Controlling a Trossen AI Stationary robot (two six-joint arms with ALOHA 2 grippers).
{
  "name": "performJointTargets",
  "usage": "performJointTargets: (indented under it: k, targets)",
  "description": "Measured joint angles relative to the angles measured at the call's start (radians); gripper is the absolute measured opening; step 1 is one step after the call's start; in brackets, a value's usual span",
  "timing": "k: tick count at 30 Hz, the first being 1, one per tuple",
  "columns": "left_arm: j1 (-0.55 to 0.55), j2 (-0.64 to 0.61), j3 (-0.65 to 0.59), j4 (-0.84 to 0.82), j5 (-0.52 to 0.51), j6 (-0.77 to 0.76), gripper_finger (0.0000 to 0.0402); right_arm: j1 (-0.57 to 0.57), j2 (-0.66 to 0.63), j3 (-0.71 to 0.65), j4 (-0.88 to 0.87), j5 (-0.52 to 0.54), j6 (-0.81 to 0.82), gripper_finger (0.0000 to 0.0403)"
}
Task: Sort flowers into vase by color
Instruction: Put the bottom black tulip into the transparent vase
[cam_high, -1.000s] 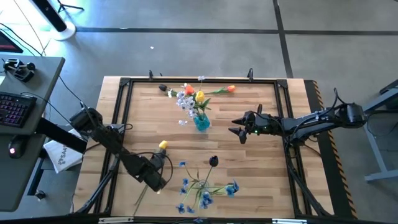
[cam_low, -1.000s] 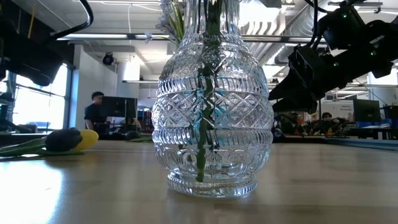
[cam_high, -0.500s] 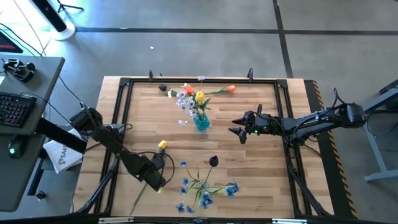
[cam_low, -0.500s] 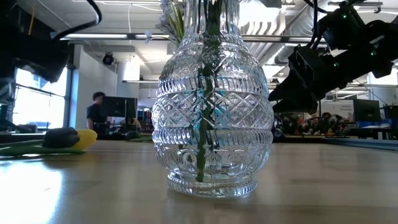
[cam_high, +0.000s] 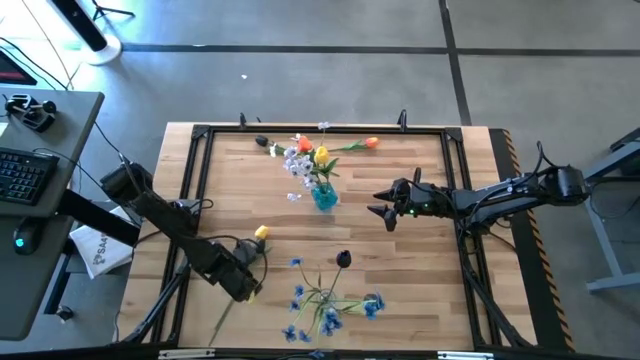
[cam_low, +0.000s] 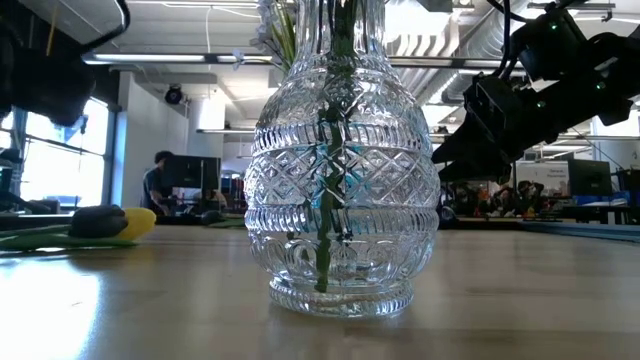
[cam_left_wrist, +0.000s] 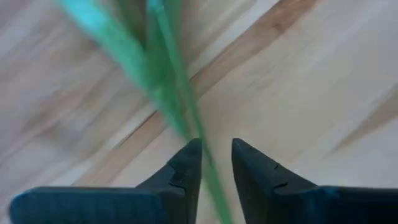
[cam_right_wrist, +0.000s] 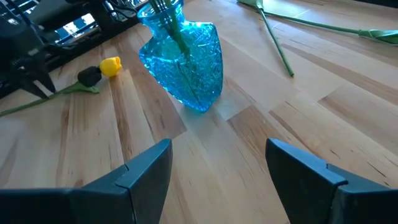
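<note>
Since the earlier frames, the left arm had drawn back a little toward the bench's left edge, its elbow swinging outward, while everything else on the bench lay as before. The left gripper (cam_high: 247, 283) hung low over the green stem (cam_left_wrist: 168, 102) of the yellow tulip (cam_high: 261, 233), well left of the glass vase (cam_high: 324, 196) and nearer the front edge. In the wrist view its jaws stood slightly parted, the stem running down between the tips; whether they pinched it or merely straddled it I could not tell. I judged this a re-seating of the grip, so the tulip was not yet lifted and its trip to the vase had yet to begin.

That tulip lay flat, long axis on a diagonal: yellow head toward the vase, stem trailing away to the front-left corner. The vase already held a mixed bunch of orange, yellow and white blooms. Behind the vase an orange tulip (cam_high: 370, 143) lay with its head pointing right. In front of the vase stood a second, clear one holding a dark bud (cam_high: 344, 259) and blue sprays (cam_high: 328, 305).

Right of the vase, the right gripper (cam_high: 383, 204) hovered with its jaws released and empty, facing the vase.
</note>
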Motion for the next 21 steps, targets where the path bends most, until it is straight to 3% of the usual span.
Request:
performJointTargets:
  k: [6, 21]
  targets:
    - [0.017, -0.001, -0.059, 0.118, 0.005, -0.004, 0.0096, 0.000, 0.000, 0.000, 0.000, 0.000, 0.000, 0.0254]
    - [0.019, -0.001, -0.060, 0.032, 0.001, 0.060, 0.0012, 0.000, 0.000, 0.000, 0.000, 0.000, 0.000, 0.0254]
